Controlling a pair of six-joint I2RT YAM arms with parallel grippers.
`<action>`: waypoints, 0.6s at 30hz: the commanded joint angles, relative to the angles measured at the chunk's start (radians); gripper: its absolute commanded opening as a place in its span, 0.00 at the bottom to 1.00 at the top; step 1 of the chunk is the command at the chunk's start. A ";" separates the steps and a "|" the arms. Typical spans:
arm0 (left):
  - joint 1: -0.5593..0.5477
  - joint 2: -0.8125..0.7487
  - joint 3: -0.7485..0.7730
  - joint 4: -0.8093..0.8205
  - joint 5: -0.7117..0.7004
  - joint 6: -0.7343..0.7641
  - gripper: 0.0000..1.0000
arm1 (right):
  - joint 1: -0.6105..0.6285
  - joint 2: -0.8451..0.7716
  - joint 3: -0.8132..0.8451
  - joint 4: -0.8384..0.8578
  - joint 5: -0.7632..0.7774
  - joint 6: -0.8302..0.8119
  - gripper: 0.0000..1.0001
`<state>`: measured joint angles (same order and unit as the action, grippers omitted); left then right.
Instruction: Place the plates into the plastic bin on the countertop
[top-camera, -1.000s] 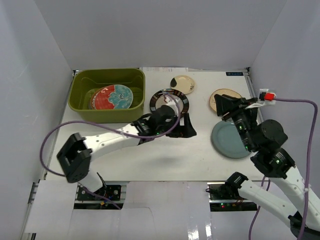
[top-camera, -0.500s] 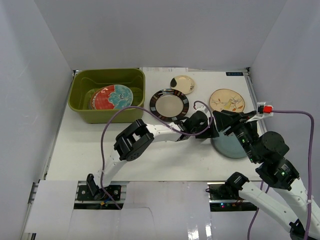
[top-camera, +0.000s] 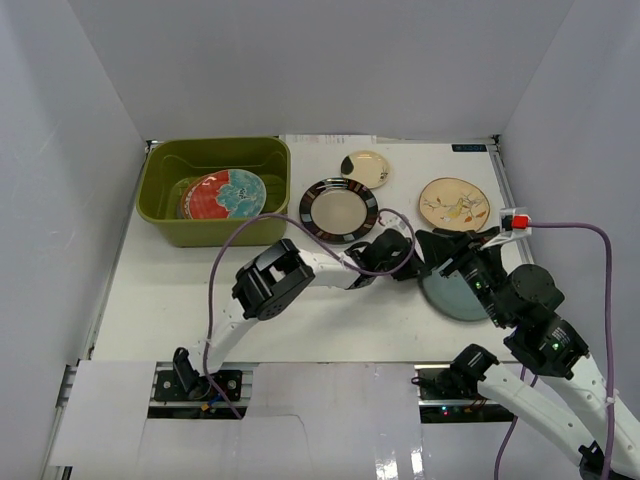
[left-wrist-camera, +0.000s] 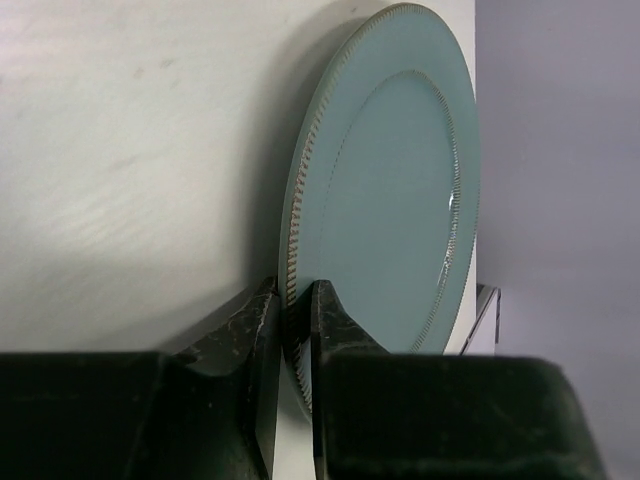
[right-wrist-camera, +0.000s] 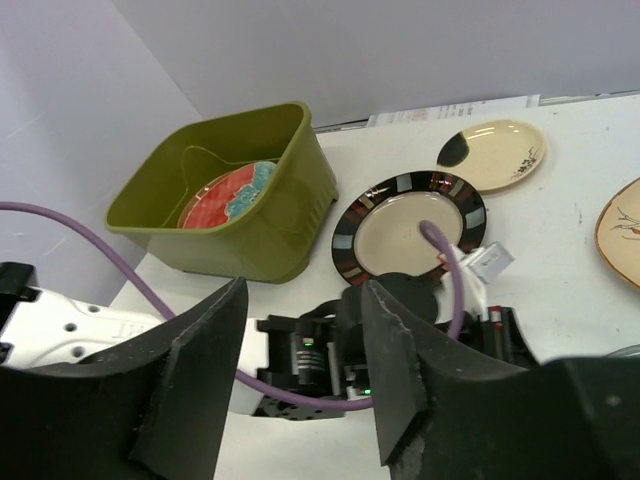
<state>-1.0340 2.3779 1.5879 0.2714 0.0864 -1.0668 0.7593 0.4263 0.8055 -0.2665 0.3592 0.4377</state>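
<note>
"How far along am I?"

"One red-and-teal plate (top-camera: 222, 194) lies in the olive bin (top-camera: 215, 232). Four sit out on the counter (top-camera: 200, 290): black-rimmed plate (top-camera: 339, 210), small cream plate (top-camera: 365, 168), bird plate (top-camera: 455, 203), light blue plate (top-camera: 455, 297)."

"And the end effectors?"

"Only my left wrist view shows it: the left end effector (left-wrist-camera: 297, 300) pinches the light blue plate's rim. The right end effector (right-wrist-camera: 300, 375) is spread, empty."
</note>
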 joint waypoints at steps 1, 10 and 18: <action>0.008 -0.130 -0.184 -0.072 -0.027 0.067 0.00 | 0.000 -0.008 -0.003 0.052 -0.012 0.007 0.57; 0.046 -0.734 -0.543 0.034 0.053 0.143 0.00 | 0.000 0.023 0.040 0.044 -0.046 0.004 0.78; 0.176 -1.170 -0.709 -0.011 0.110 0.140 0.00 | 0.000 0.020 0.078 0.009 0.027 -0.019 0.80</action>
<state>-0.9016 1.3624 0.8982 0.1719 0.1589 -0.9092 0.7593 0.4526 0.8257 -0.2687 0.3420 0.4389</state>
